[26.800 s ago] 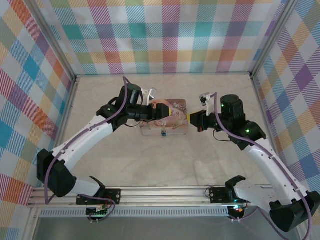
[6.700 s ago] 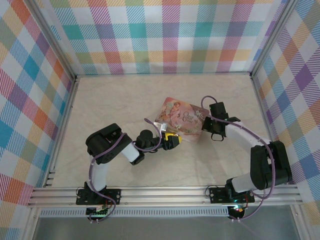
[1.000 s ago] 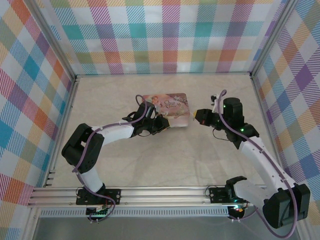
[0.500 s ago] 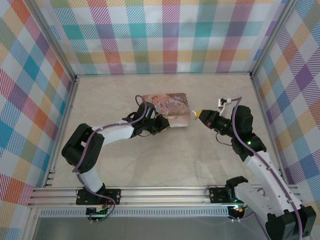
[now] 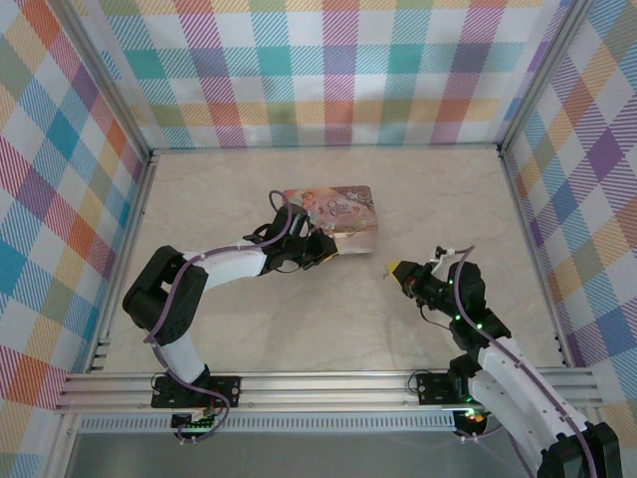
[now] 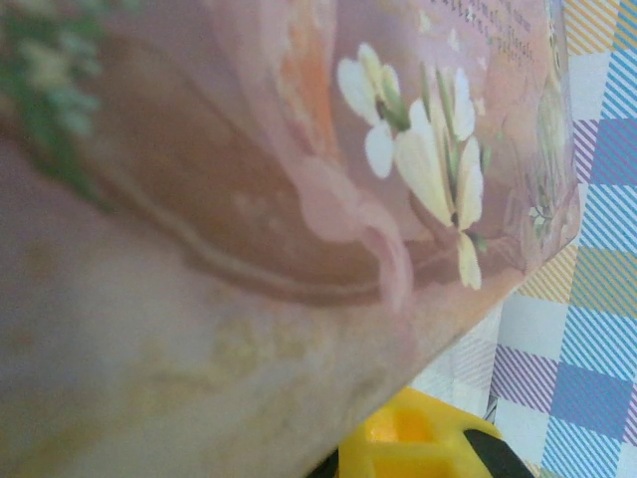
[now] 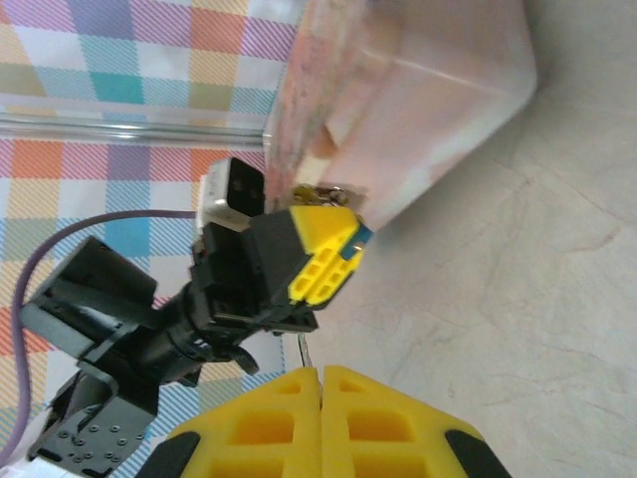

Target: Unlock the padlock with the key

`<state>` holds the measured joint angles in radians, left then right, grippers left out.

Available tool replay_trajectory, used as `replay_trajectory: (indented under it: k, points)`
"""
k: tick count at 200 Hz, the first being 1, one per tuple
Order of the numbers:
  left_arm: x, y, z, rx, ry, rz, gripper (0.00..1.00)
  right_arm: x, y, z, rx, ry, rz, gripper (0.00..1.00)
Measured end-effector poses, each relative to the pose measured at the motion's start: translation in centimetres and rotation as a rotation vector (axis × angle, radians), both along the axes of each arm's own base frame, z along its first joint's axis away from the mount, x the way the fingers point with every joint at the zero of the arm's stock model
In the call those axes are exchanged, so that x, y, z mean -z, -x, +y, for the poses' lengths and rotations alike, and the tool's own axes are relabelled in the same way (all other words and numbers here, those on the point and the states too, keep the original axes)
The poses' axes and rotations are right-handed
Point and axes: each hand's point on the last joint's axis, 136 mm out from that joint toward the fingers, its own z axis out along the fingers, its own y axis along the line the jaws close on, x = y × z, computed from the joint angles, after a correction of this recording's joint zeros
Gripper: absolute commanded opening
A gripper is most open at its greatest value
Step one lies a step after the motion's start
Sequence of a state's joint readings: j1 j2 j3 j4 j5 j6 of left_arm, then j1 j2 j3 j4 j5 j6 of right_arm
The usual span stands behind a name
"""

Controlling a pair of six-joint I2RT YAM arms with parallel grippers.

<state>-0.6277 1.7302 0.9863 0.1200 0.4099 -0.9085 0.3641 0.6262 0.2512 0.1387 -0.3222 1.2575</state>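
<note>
Right wrist: right jaws are pressed shut, nearest, over tabletop (image 7: 498,329); whether anything is held cannot be told. Farther out, left jaws are seen pinched narrow on bluish padlock (image 7: 361,236) at tin (image 7: 418,80) edge. Plaid wall (image 7: 119,50) behind.

Place: a robotics lab test cell.
Enclosure: plaid cloth walls (image 5: 328,70) stretched between metal posts (image 5: 111,90) box in a beige marbled surface (image 5: 249,319).
Mounting: an aluminium rail (image 5: 328,383) along the near edge carries the left arm (image 5: 214,267) and the right arm (image 5: 508,363).
Hardware: purple cables (image 5: 282,212) run along the arms; the left end effector (image 5: 328,249) and the right end effector (image 5: 394,268) have yellow fingers.
</note>
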Motion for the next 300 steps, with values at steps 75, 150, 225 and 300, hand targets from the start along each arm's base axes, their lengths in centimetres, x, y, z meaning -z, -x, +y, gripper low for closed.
replay_trajectory:
  k: [75,150,225,300]
  points:
    - [-0.6,-0.4,-0.3,-0.012,0.026,-0.014,0.08,-2.9,-1.8,0.4,0.007,0.051,-0.043,0.00]
    - [-0.4,-0.4,-0.3,-0.017,0.037,-0.020,0.08,-2.4,-4.6,0.2,0.029,0.044,-0.038,0.00]
    - [-1.1,-0.8,-0.6,-0.032,0.066,-0.035,0.08,3.8,-4.3,0.9,0.041,-0.013,0.055,0.00]
    - [-1.4,-1.0,-0.7,-0.044,0.083,-0.034,0.08,5.5,-4.4,4.1,0.003,-0.073,0.059,0.00]
